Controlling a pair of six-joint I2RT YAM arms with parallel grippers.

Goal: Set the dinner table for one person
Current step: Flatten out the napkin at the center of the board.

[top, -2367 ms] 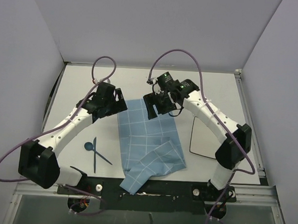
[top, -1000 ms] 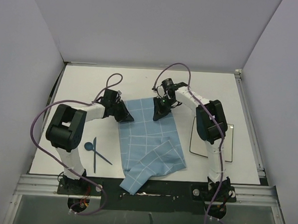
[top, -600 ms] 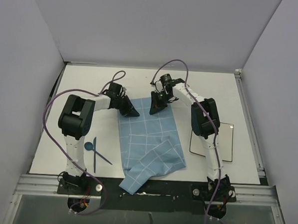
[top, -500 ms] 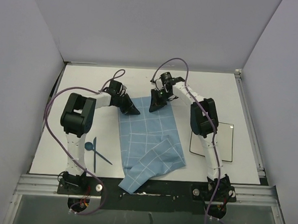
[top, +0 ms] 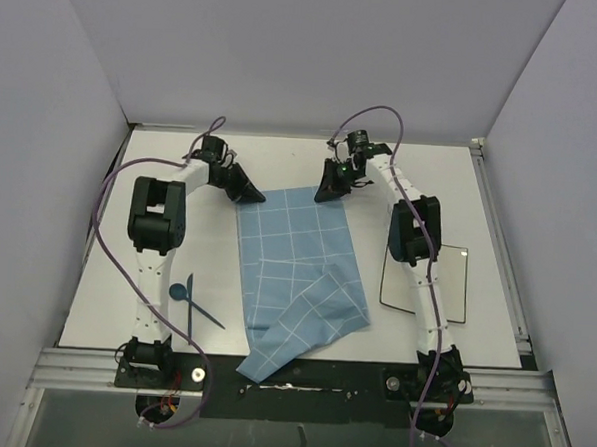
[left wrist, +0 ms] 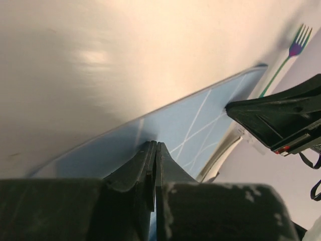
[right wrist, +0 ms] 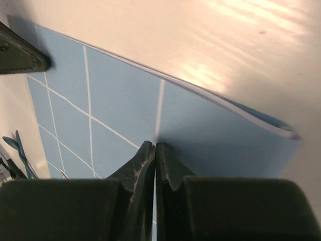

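Note:
A blue mat [top: 297, 248] with a white grid lies on the white dinner table [top: 171, 167]. Its near right part is folded over on itself [top: 319, 307]. My left gripper [top: 252, 195] rests shut on the mat's far left corner, and the left wrist view shows its jaws [left wrist: 154, 145] pressing on the blue cloth [left wrist: 185, 125]. At the far right corner my right gripper [top: 326, 193] rests shut on the mat too. In the right wrist view those jaws [right wrist: 154, 145] press on the cloth [right wrist: 120, 95] by a white grid line.
A blue spoon and a second blue utensil [top: 189, 303] lie crossed left of the mat. A flat square thing with a thin dark outline [top: 382, 278] sits right of the mat, partly under the right arm. A purple and green fork [left wrist: 299, 39] lies beyond the right gripper.
Both grippers have moved toward the far side of the table, pulling the mat's far edge with them. The mat now lies slightly farther toward that side, its shape much the same.

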